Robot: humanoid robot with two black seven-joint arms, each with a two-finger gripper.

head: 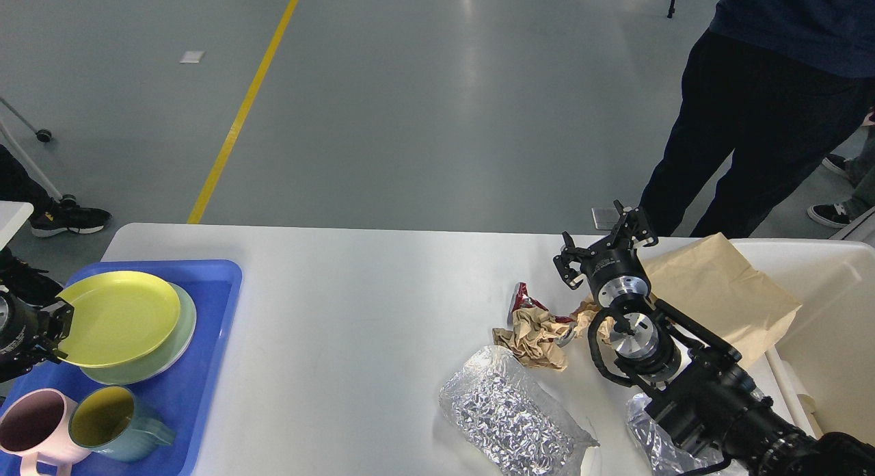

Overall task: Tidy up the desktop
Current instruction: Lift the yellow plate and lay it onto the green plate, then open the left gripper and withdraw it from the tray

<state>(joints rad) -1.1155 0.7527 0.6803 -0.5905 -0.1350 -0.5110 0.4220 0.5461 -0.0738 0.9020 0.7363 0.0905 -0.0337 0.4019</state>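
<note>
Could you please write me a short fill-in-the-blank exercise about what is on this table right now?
1. The yellow plate is held over a pale ____ plate.
2. The lower plate sits in the ____ tray.
3. The pink mug stands to the ____ of the teal mug.
4. The foil bag lies on the ____ table.

Missing words: green; blue; left; white

Blue tray (212, 312): yellow plate (116, 317) over pale green plate (174, 339); nearer, pink mug (31, 425), teal mug (113, 425), yellow inside.
</note>
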